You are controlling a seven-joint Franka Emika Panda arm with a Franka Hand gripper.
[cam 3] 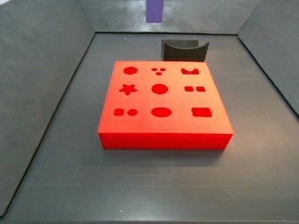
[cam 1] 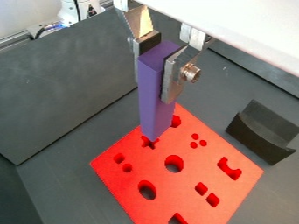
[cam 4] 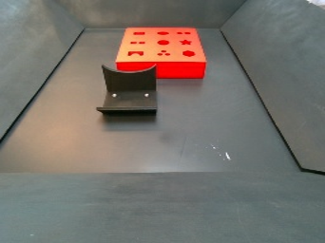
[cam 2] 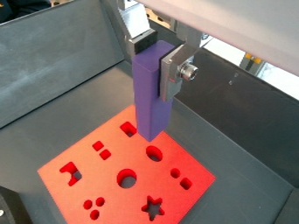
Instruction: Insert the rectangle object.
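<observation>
Gripper (cam 1: 159, 54) clamped on purple bar (cam 1: 155, 96), held upright above red block (cam 1: 176, 166); bar's lower end well above block's top. Dark holder (cam 3: 183, 50) beside block.

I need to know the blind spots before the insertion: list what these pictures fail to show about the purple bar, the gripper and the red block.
- Gripper: seen only in both wrist views; cut off by the frame edge in both side views.
- Purple bar: only its lower end shows in a side view; absent from the other.
- Bar's lower end face: hidden by the bar itself.
- Red block: the underside is hidden.
</observation>
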